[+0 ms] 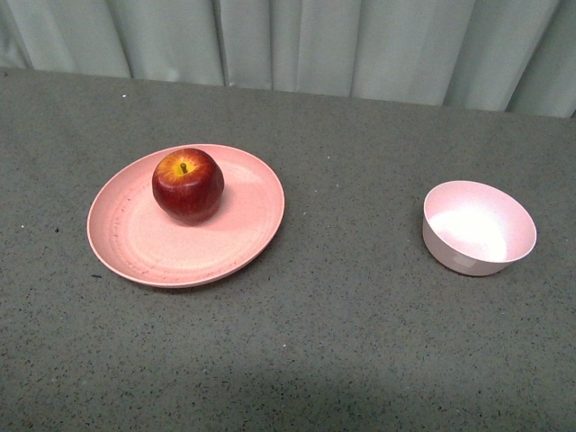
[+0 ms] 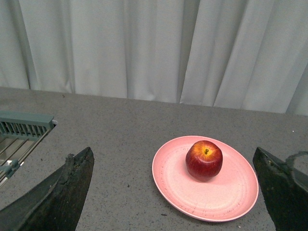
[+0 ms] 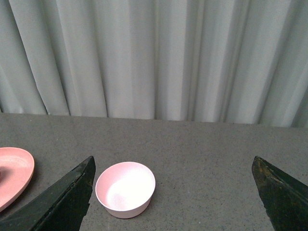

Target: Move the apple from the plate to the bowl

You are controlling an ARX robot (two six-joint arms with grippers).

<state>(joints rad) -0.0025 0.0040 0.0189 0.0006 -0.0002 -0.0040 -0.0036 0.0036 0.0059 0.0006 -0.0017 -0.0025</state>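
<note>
A glossy dark-red apple [image 1: 188, 185] with a yellow-orange top sits upright on the far part of the wide salmon-pink plate [image 1: 135, 243], left of centre on the grey table. The small pale pink bowl [image 1: 479, 228] stands empty to the right, well apart from the plate. Neither arm shows in the front view. In the left wrist view my left gripper [image 2: 174, 192] is open, held back from and above the plate [image 2: 192, 192] and apple [image 2: 204, 160]. My right gripper [image 3: 173, 197] is open too, with the bowl [image 3: 125, 189] near its one finger [image 3: 72, 197].
A pale curtain [image 1: 297, 40] hangs behind the table's far edge. The left wrist view shows a grey-green metal rack [image 2: 19, 130] on the table's left side. The plate's edge [image 3: 14, 175] shows at the border of the right wrist view.
</note>
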